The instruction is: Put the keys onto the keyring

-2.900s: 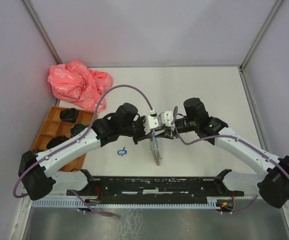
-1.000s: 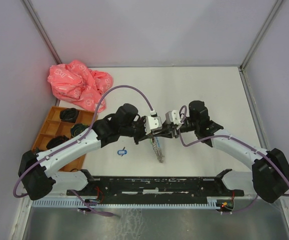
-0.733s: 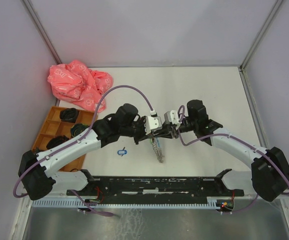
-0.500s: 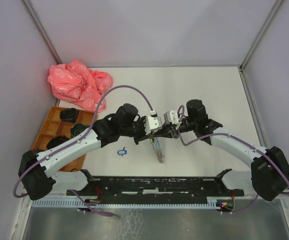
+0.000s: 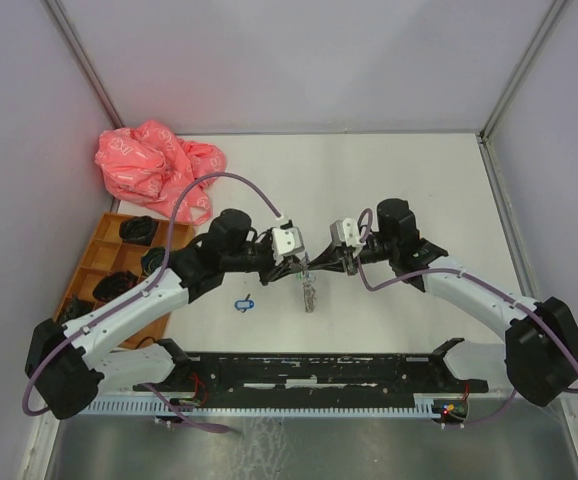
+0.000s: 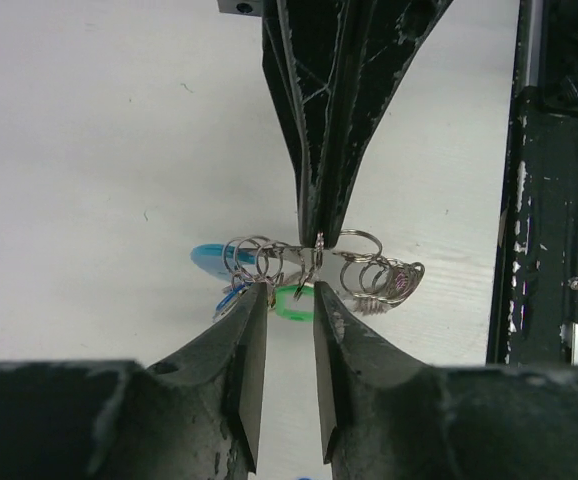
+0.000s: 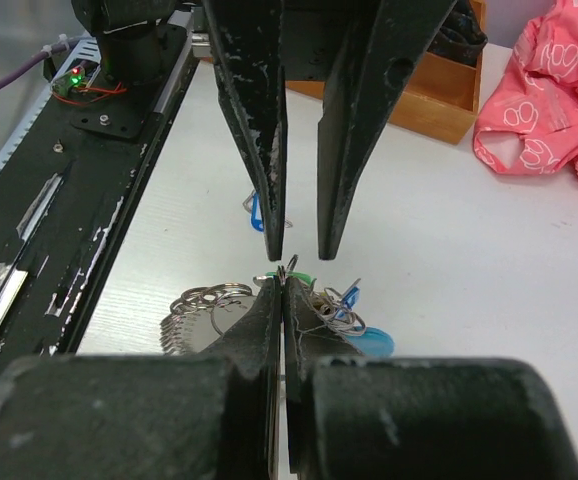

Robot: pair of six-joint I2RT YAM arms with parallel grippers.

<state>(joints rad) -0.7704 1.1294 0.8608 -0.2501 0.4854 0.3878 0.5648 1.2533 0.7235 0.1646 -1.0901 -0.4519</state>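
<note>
White-and-black left arm [image 5: 124,308] reaches toward 3 o'clock, its black two-finger left gripper [image 6: 291,292] narrowly parted. Matching right arm [image 5: 469,290] points to 9 o'clock, its right gripper [image 7: 282,283] apparently pressed fully together.

A crumpled pink plastic bag [image 5: 157,170] lay at the far left corner of the white table [image 5: 399,180]. Just nearer sat an orange compartment tray [image 5: 99,245] — round dark objects [image 5: 137,231] filled several of its compartments.

Keyring [image 5: 310,292] w/ blue+green-tagged keys [image 6: 291,302] hangs pinched; 1 blue key [image 5: 245,303] lies apart.
</note>
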